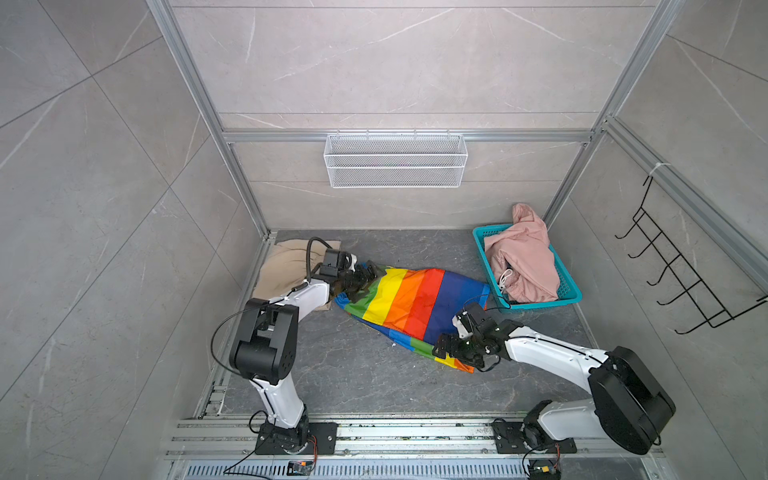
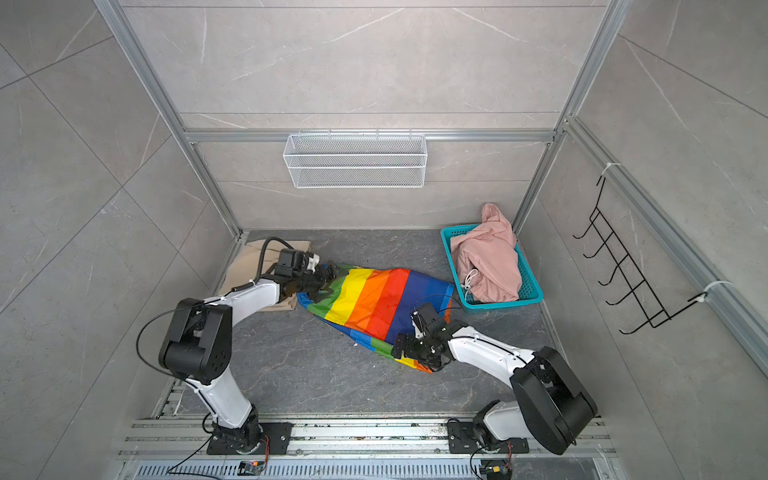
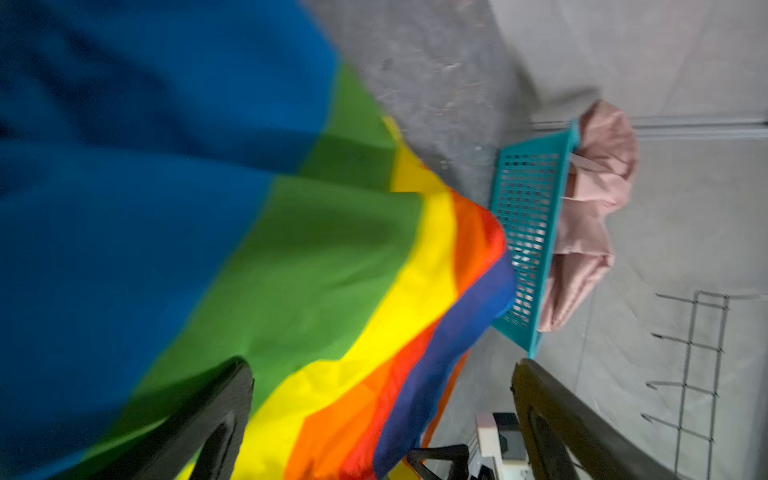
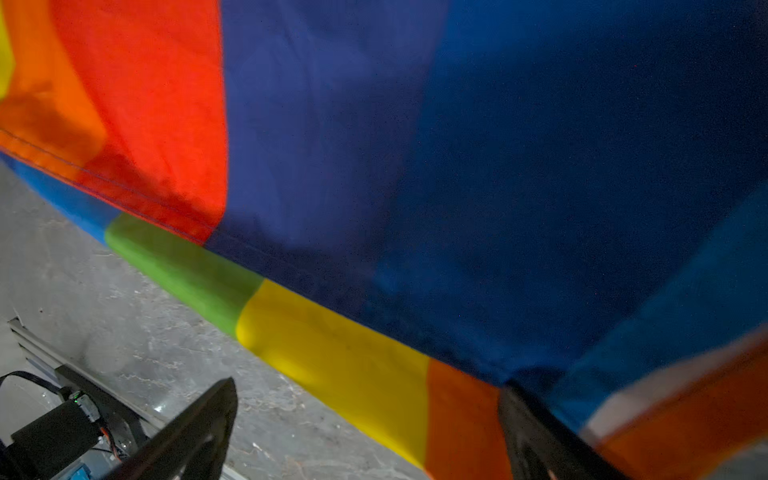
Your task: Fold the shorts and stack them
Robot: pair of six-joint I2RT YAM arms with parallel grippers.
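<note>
Left gripper [image 1: 369, 275] and right gripper [image 1: 442, 347] both hover with jaws spread, pinching nothing, at opposite ends of the rainbow shorts [image 1: 411, 303] lying mid-table. A clean fold probably needs matched corner grips carried evenly toward the bare front table. The basket [image 1: 575, 297] of pink shorts [image 1: 523, 257] and the beige shorts [image 1: 282, 266] crowd the far ends.

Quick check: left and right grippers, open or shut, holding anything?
Left gripper: open, jaws wide apart beside the rainbow-striped shorts, not gripping them.
Right gripper: open, at the same shorts' edge, not gripping.
</note>
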